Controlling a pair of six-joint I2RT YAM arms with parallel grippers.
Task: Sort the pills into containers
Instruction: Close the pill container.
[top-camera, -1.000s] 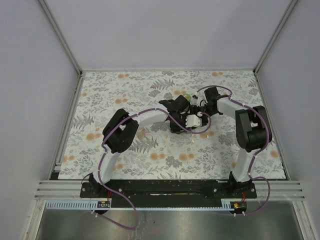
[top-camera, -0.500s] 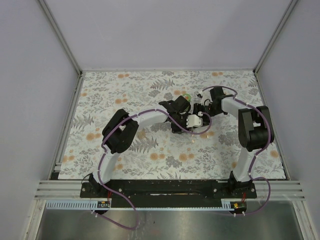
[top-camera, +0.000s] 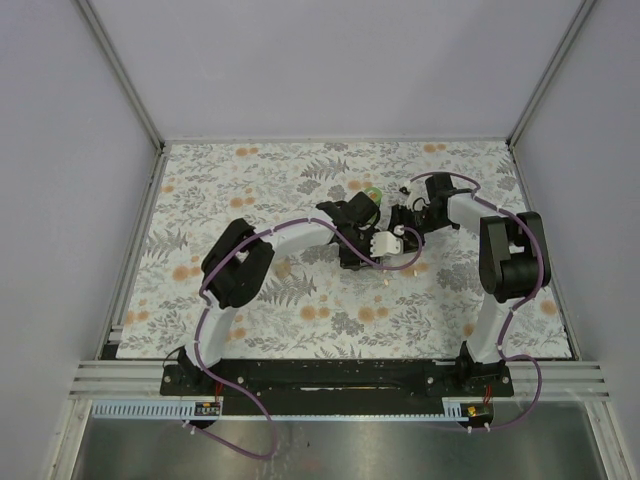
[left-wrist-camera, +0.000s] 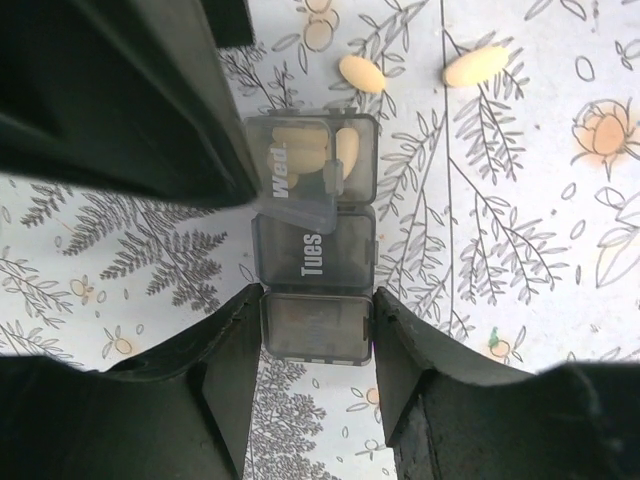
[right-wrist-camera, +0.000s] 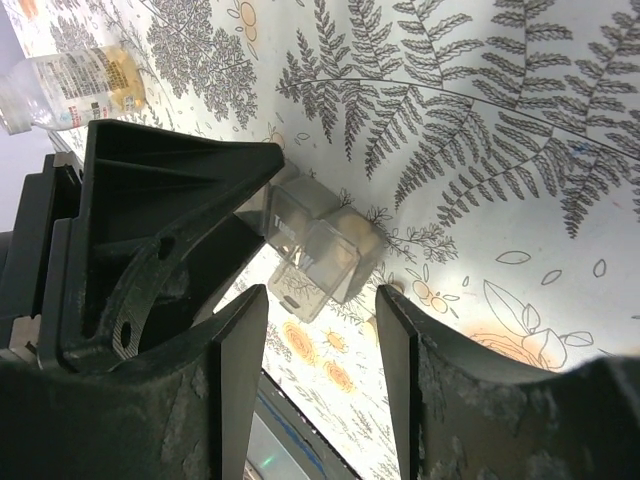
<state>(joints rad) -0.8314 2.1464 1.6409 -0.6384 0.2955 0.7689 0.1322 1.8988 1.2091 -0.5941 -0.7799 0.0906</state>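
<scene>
Floral tbl (top-camera: 200, 200), pill box (left-wrist-camera: 315, 255), 2 loose pills (left-wrist-camera: 362, 73), bottle (right-wrist-camera: 75, 75)

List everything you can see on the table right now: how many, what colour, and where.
pill organiser: one, translucent grey, on the mat mid-table, Wed lid open
pills in Wed: several, beige, exact count unclear
loose pills: two, beige, on the mat just beyond the organiser
bottle: one, clear with yellow-orange label, on the mat past the grippers
mat: one, white with grey ferns and orange flowers, covering the table
left gripper: black, closed on the organiser's end compartment
right gripper: black, jaws apart, by the open lid
</scene>
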